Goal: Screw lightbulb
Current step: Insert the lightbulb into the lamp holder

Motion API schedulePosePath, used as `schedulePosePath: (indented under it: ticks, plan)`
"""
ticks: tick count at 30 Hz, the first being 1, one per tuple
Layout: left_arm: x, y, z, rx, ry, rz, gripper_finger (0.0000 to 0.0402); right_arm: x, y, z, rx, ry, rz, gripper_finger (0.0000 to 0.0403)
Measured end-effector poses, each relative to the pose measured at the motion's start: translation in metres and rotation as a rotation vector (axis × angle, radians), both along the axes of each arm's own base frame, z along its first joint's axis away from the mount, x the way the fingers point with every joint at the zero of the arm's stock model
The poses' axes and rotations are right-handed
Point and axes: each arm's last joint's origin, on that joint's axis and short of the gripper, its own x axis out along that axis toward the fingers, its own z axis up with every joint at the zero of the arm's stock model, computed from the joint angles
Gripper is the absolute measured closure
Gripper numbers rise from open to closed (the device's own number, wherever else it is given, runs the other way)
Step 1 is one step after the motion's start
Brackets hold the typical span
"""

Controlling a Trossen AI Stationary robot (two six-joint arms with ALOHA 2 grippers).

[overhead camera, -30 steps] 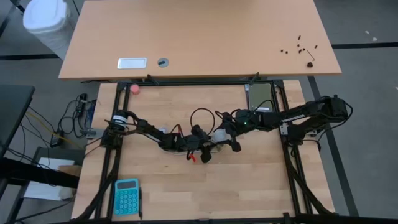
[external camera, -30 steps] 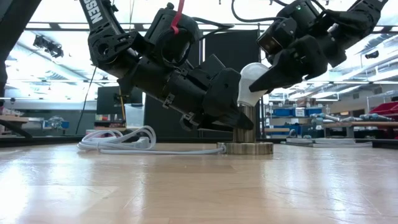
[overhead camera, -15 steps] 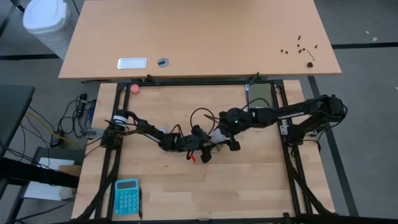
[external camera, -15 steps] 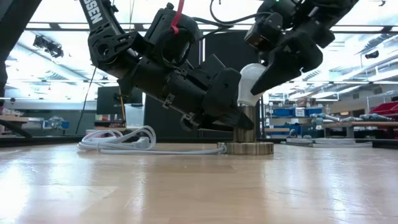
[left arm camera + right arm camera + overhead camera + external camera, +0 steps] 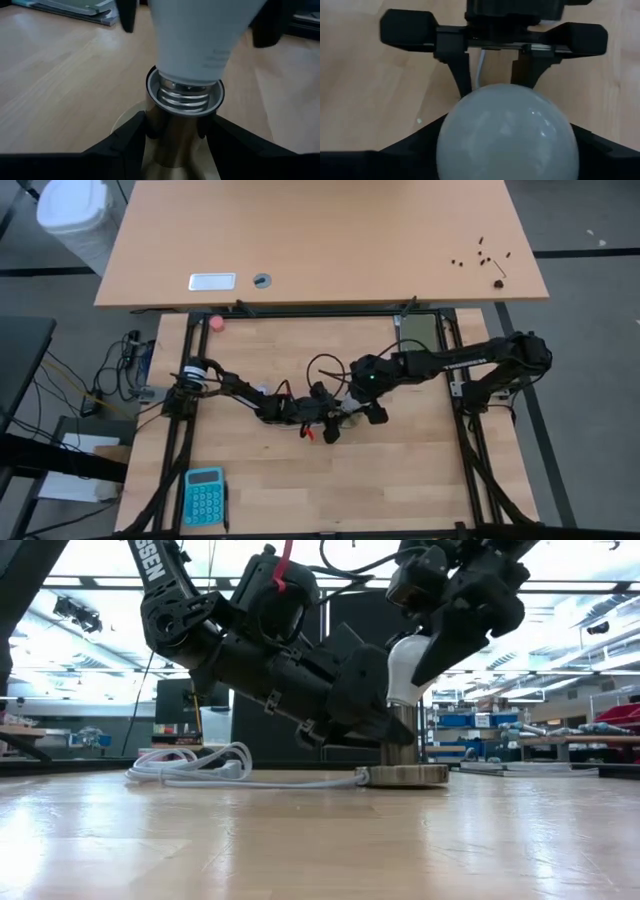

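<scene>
The white frosted lightbulb [image 5: 200, 35] stands with its silvery screw base [image 5: 184, 97] in the mouth of a brass socket [image 5: 175, 132]. Threads still show above the socket's rim. The socket's round foot [image 5: 408, 776] rests on the table at its middle. My left gripper [image 5: 385, 730] reaches in low from the table's left and is shut on the socket. My right gripper [image 5: 507, 150] comes down slanting from the right and is shut on the bulb's globe [image 5: 507, 132]. My left gripper pinches the socket's upright stem [image 5: 172, 142] between its two fingers [image 5: 125, 147], just under the rim. The fingers come nearly level from the table's left, slanting a little down. The socket stands upright on its foot. My right gripper has the bulb's round globe [image 5: 402, 670] between its two fingers [image 5: 412, 147], one on each side. It comes from above and the table's right, slanting down. The bulb stands in the socket, about upright.
A white cord [image 5: 195, 762] runs coiled from the socket's foot toward the left. A pink ball [image 5: 217, 322] lies at the far left corner, a blue calculator [image 5: 204, 495] at the near left, and a dark pad [image 5: 418, 333] at the far right.
My right gripper has stayed at the bulb, tipping from a shallow slant to a steeper one. The left gripper has kept still on the socket.
</scene>
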Motion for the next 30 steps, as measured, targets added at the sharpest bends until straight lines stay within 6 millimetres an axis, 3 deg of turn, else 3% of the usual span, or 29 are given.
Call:
schedulePosePath:
  ticks: [10,20,30]
  plan:
    - [0.001,0.003,0.000,0.002,-0.009,0.012,0.0204,-0.002,0.004,0.001,-0.007,0.022,0.007,0.0100]
    - [0.027,0.002,-0.005,0.031,0.005,-0.002,0.0204,-0.009,0.004,-0.003,-0.022,0.106,-0.013,0.0096]
    - [0.050,0.000,-0.013,0.025,-0.028,-0.005,0.0204,-0.018,0.004,0.005,-0.012,0.126,-0.046,0.0096]
